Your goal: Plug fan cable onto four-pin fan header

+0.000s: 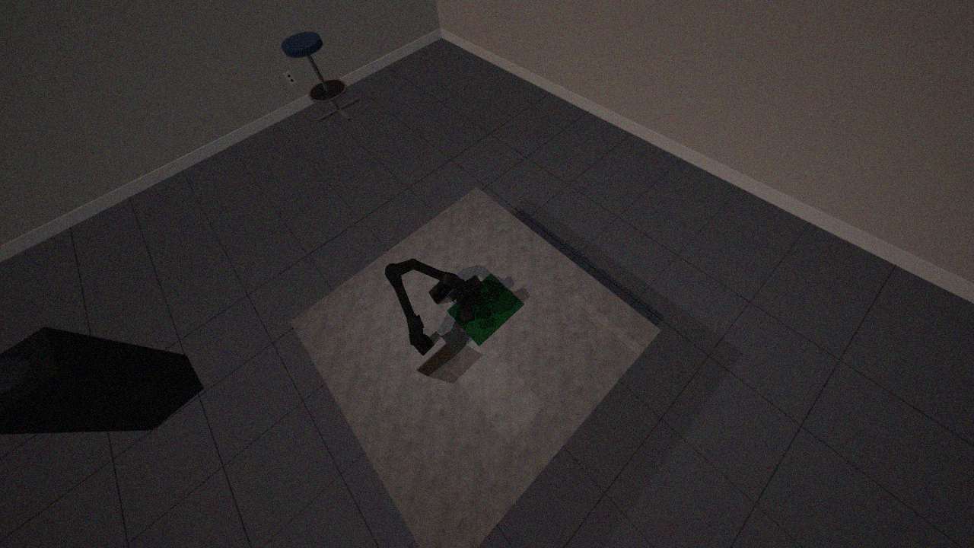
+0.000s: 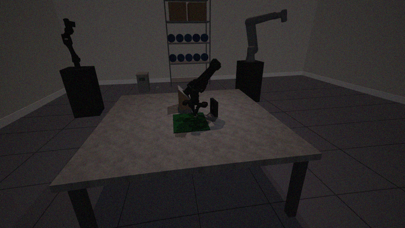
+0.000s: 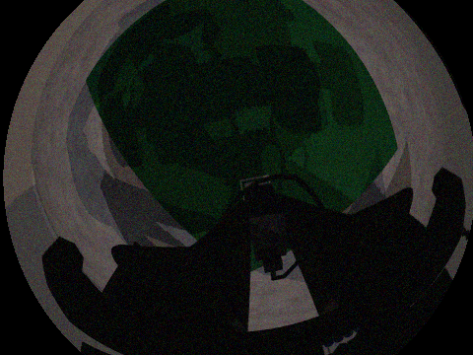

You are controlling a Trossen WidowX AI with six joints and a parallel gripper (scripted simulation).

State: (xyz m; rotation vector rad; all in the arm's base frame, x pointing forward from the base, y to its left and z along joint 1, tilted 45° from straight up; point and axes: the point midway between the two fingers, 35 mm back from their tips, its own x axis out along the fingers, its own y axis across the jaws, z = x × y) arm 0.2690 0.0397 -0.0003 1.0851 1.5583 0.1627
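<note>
Gripper (image 1: pixel 468 312) (image 2: pixel 195 114) (image 3: pixel 260 204) closed on plug (image 3: pixel 258 189), low at board's (image 1: pixel 502 310) (image 2: pixel 188 126) (image 3: pixel 352 148) edge.
Black cable (image 3: pixel 309 189) loops alongside; seating cannot be told.

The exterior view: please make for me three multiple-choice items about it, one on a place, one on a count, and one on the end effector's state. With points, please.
1. Where does the green board (image 1: pixel 500 317) (image 2: pixel 181 124) (image 3: pixel 345 148) lie?
A) on the floor
B) on the table (image 1: pixel 442 443) (image 2: pixel 158 147) (image 3: pixel 283 301)
C) on a stool

2. How many blue discs (image 2: pixel 188 38) show in each row on the rack (image 2: pixel 188 21)?
A) five
B) three
C) eight

3. How is the end effector (image 1: pixel 468 314) (image 2: pixel 195 114) (image 3: pixel 260 204)?
A) wide open
B) shut on nothing
C) shut on the cable's plug (image 3: pixel 255 181)

Key:
1 B: the table top spreads around the board.
2 A: both rows count the same.
3 C: the wrist view shows the cable (image 3: pixel 301 181) looping from between the fingertips.
</note>
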